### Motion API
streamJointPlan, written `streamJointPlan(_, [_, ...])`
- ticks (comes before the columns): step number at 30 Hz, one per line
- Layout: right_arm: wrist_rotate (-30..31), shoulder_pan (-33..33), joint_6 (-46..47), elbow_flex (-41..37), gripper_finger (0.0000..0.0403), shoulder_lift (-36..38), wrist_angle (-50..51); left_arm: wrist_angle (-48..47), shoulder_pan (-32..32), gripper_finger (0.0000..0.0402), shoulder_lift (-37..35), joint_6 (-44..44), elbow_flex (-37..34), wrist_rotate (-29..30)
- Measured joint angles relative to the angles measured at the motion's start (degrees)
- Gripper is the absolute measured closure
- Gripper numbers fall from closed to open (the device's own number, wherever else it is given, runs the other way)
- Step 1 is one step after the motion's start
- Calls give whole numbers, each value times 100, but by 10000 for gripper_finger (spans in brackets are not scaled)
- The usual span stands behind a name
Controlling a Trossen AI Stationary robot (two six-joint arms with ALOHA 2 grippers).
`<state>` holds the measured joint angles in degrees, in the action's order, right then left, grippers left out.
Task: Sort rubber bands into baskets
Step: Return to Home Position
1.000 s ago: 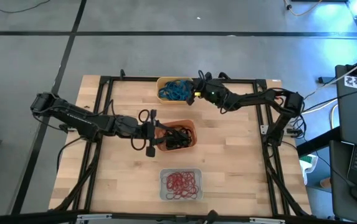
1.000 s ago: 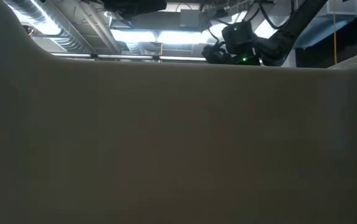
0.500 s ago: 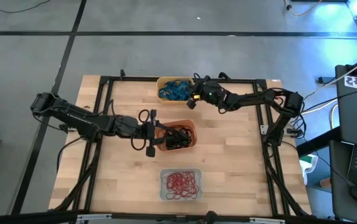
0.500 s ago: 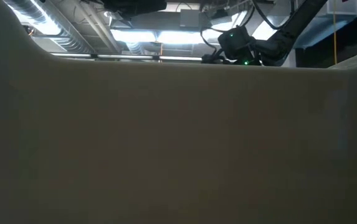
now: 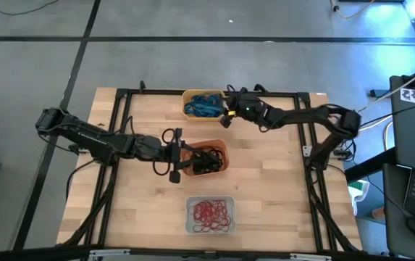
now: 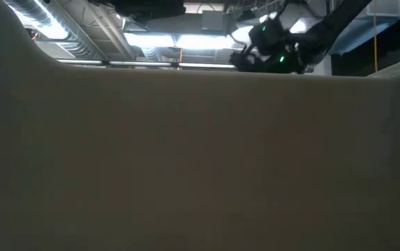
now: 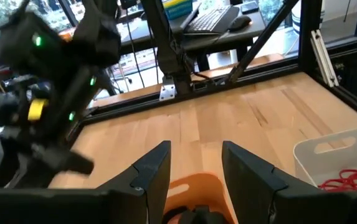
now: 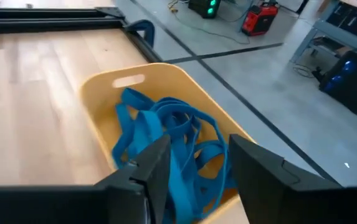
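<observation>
We see three baskets in a row down the middle of the table. In the high view the yellow basket stands at the top of the row and holds the blue rubber bands in a loose heap. The red-orange basket is in the middle with the black rubber bands inside. The pale basket is at the bottom with the red rubber bands.

The right arm reaches in from the table's right side. The right jaws sit at the yellow basket's right corner, on the side towards the red-orange basket. From its wrist we see the right jaws spread apart above that basket's rim, with the blue bands lying in the tub beyond them.

The left arm stretches high across the table from the left. The left jaws are above the left wall of the red-orange basket, and they too stand spread, with the orange rim showing between them.

In the low view a plain pale surface close to the camera fills nearly everything, and the right arm shows above it
</observation>
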<state>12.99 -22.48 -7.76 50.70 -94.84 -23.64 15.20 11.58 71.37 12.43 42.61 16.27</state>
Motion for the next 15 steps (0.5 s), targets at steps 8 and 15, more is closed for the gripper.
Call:
streamJointPlan(8, [-223, 580, -1, 0, 269, 1624, 2420, 74, 0, 262, -2, 0, 0, 2])
streamJointPlan(15, [-811, 1132, 334, -474, 321, 2878, 3187, 40, 0, 308, -2, -26, 0, 0])
